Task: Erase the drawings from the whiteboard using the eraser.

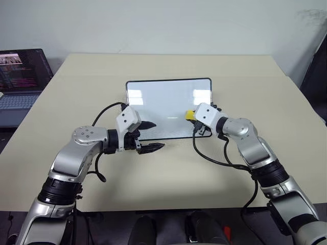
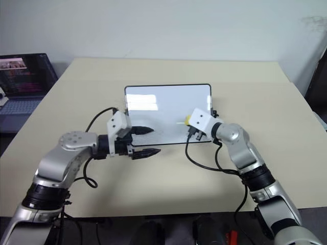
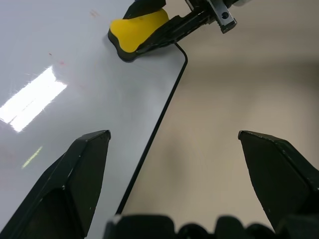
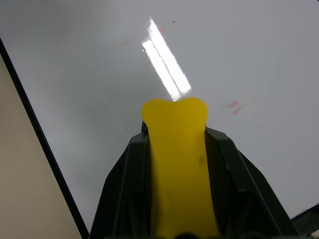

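Head view: the whiteboard lies mid-table, looking nearly blank; the right gripper presses the yellow eraser near its right edge.

Left wrist view: the left gripper stands apart, empty, straddling the board's near frame.

Right wrist view: gripper clamped on the eraser; faint red smudges of the drawings remain, probably needing more passes. Bare table surrounds the board.

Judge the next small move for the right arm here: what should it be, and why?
Probably a short wipe across the faint red smudges just beside the eraser. The right gripper is shut on the eraser, its tip over the whiteboard near the right edge, and pale red traces remain farther along too. The left gripper hangs open at the board's near edge.
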You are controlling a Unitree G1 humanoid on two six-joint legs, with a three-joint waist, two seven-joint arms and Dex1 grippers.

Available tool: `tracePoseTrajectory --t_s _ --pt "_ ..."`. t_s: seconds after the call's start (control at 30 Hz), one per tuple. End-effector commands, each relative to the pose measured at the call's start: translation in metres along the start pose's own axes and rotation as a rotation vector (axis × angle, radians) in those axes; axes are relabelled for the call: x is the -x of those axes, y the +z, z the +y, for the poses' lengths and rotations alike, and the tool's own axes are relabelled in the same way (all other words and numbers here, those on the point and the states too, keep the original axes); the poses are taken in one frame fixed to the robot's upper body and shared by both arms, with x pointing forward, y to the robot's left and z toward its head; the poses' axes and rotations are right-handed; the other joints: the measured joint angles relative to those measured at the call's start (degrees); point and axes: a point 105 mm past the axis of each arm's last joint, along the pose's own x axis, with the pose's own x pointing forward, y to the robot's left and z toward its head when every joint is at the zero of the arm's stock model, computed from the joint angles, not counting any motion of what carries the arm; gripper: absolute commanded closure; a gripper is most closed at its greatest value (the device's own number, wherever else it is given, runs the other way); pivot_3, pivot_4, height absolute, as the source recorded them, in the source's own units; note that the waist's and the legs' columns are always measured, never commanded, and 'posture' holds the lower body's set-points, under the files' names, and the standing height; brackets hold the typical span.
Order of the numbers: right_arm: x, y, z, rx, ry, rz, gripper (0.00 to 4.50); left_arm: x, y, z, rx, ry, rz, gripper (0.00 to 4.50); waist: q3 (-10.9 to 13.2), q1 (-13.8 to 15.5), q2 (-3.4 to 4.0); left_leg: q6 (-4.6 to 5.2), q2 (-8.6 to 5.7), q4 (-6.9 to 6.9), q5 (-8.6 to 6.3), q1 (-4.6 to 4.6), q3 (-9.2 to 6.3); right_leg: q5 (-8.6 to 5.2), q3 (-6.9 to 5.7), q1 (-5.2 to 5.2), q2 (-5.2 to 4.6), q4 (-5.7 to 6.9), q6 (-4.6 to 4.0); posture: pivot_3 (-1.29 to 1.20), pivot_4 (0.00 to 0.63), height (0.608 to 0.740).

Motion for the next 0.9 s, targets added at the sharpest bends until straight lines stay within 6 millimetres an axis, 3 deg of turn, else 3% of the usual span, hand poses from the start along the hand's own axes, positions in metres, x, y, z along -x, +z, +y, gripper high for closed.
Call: tracePoseTrajectory --t_s 0.03,0.13,0.3,0.4,0.47,0.6,0.7,0.9 --pt "0.004 0.007 -0.041 0.033 -0.196 -0.015 3.36 0.001 0.018 0.002 -0.05 0.007 -0.039 0.0 0.0 0.0 0.0 0.0 0.0 0.01 0.01 0.03 0.01 0.0 0.02 0.0 0.0 0.05 0.0 0.0 0.15 0.74" --pt "0.005 0.005 -0.045 0.027 -0.196 -0.008 3.36 0.0 0.022 0.001 -0.057 -0.008 -0.042 0.0 0.0 0.1 0.0 0.01 -0.02 0.01 0.02 0.02 0.02 0.0 0.02 0.0 0.0 0.05 0.0 0.0 0.15 0.74" --pt "0.014 -0.026 -0.007 -0.007 0.023 0.108 3.36 -0.004 0.027 0.002 -0.065 -0.014 -0.053 0.0 0.0 0.2 -0.01 0.01 -0.01 -0.03 0.01 -0.07 0.02 0.11 0.0 0.0 0.0 -0.16 -0.22 0.0 0.15 0.74" --pt "0.021 -0.032 0.007 -0.007 0.095 0.134 3.36 -0.006 0.027 -0.001 -0.061 -0.028 -0.054 0.0 0.0 0.1 -0.01 0.02 -0.01 -0.04 0.0 -0.13 0.0 0.12 -0.01 0.01 0.0 -0.29 -0.22 0.0 0.15 0.74" --pt "0.02 -0.028 0.002 0.008 0.063 0.12 3.36 -0.005 0.026 -0.001 -0.057 -0.031 -0.049 0.0 0.0 -0.1 -0.01 0.02 -0.01 -0.02 0.0 -0.08 0.04 0.1 0.05 0.02 0.0 -0.25 -0.17 0.0 0.15 0.74" --pt "0.016 -0.009 -0.036 0.038 -0.146 0.053 3.36 -0.003 0.024 -0.002 -0.053 -0.035 -0.042 0.0 0.0 -0.2 -0.01 0.03 0.0 0.01 0.03 0.03 0.02 -0.01 0.04 0.02 0.02 -0.05 0.03 0.0 0.15 0.74" --pt "0.015 -0.008 -0.04 0.046 -0.163 0.052 3.36 -0.002 0.022 -0.001 -0.05 -0.029 -0.036 0.0 0.0 0.0 -0.01 0.05 -0.01 0.01 0.11 0.12 0.05 0.0 0.07 0.02 0.02 0.06 0.02 0.0 0.15 0.74" --pt "0.022 -0.029 0.0 0.023 0.068 0.126 3.37 0.006 0.015 0.001 -0.037 -0.003 -0.013 0.0 0.0 0.1 -0.03 0.05 0.0 -0.05 0.09 0.01 0.04 -0.01 0.06 0.02 0.02 -0.1 0.0 0.0 0.15 0.74"
